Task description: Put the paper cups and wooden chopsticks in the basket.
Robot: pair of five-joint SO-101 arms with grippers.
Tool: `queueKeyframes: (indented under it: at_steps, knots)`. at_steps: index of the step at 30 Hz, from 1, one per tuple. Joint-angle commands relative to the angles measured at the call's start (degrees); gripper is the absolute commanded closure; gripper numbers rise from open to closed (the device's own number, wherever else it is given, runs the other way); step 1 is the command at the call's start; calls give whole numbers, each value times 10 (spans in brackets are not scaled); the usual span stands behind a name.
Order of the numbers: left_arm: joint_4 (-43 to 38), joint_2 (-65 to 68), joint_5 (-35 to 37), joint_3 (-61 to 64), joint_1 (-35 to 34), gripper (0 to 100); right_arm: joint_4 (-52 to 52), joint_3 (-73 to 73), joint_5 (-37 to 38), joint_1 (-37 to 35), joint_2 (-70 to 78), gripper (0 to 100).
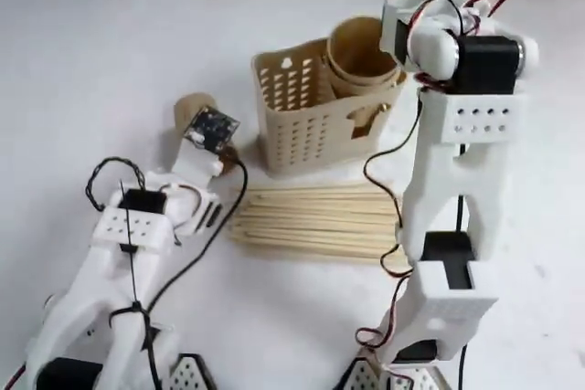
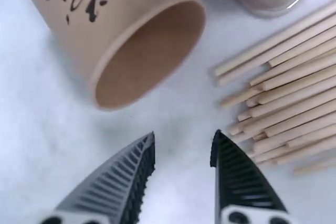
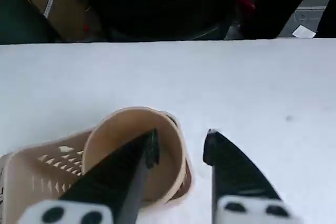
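Well, left gripper (image 2: 184, 135) gapes beside a tipped tan paper cup (image 2: 131, 40); right gripper (image 3: 181, 135) gapes over the cream plastic basket (image 3: 31, 177).

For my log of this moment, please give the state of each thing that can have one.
basket: upright on the table.
stacked cups: inside the basket, mouths up.
loose cup: on its side on the table, empty.
chopsticks: flat in a pile on the table, outside the basket.
left tool: open, near the loose cup.
right tool: open, over the stacked cups.
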Motion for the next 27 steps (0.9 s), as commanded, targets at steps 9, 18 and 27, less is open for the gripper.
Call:
queueKeyframes:
  at_steps: [9, 18, 27]
  knots:
    - [-13, -6, 4, -3, 6, 812, 3, -18, 1, -11, 166, 847]
    - [-13, -6, 4, -4, 5, 812, 0, -21, 1, -9, 274, 848]
    - [-13, -6, 4, -4, 6, 812, 37, -85, 1, -9, 246, 850]
